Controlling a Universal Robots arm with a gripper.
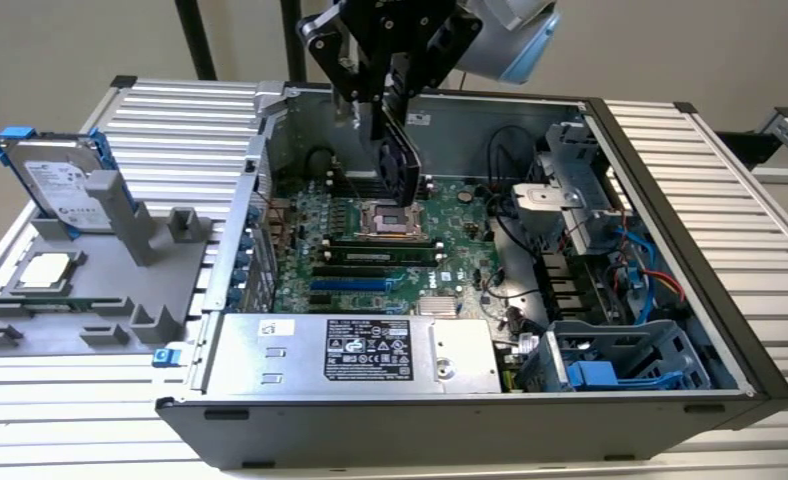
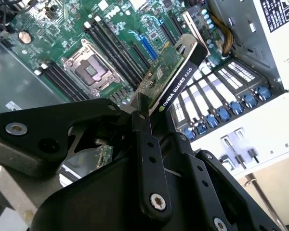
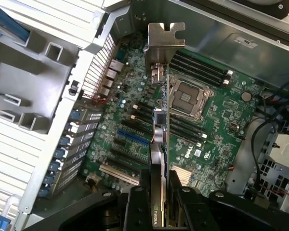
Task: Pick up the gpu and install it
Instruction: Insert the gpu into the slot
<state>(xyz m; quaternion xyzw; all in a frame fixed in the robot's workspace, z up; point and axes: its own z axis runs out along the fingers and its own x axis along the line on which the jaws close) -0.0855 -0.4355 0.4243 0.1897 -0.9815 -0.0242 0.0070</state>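
Observation:
My gripper (image 1: 389,118) hangs over the open computer case (image 1: 661,200), shut on the gpu (image 1: 398,160). The card is held upright and edge-on, above the motherboard (image 1: 367,250) and near the processor socket (image 1: 397,220). In the first wrist view the gpu (image 3: 160,139) runs away from my gripper (image 3: 160,195), its silver end bracket (image 3: 164,41) at the far end over the motherboard. In the second wrist view the black fingers (image 2: 145,139) clamp the gpu (image 2: 176,82) above the expansion slots. A blue slot (image 3: 132,138) lies on the board beside the card, apart from it.
A grey fixture (image 1: 114,300) stands at the exterior view's left, with a hard drive (image 1: 61,185) and a processor (image 1: 45,270) on it. Inside the case are the power supply (image 1: 354,350), a drive cage (image 1: 621,360) and cables (image 1: 634,270).

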